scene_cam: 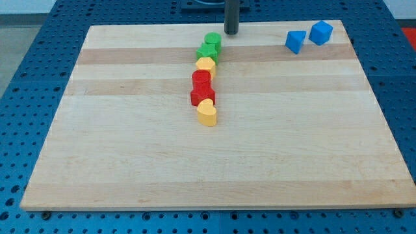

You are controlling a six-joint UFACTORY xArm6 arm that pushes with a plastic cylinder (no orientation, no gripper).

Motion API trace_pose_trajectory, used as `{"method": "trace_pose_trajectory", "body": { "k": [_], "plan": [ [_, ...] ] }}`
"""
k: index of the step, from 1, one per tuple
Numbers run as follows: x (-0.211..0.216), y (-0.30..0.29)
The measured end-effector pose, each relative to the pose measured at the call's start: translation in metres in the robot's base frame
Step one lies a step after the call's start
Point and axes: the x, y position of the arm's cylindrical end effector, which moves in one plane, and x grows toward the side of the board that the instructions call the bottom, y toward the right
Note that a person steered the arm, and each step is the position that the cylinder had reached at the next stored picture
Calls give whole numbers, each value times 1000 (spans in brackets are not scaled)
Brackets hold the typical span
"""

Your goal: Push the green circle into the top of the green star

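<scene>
The green circle [213,41] sits near the view's top middle of the wooden board [130,162]. It touches the top of the green star [207,52], which lies just below and slightly left of it. My tip [231,32] is near the board's top edge, just right of and slightly above the green circle, a small gap apart from it.
Below the green star runs a touching column: a yellow block [206,65], a red block [201,79], a red star-like block [202,95] and a yellow heart-like block [207,113]. Two blue blocks [296,41] [320,32] sit at the top right.
</scene>
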Motion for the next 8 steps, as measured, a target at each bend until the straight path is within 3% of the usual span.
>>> {"method": "trace_pose_trajectory", "body": {
  "k": [8],
  "plan": [
    [11,-32]
  ]
}}
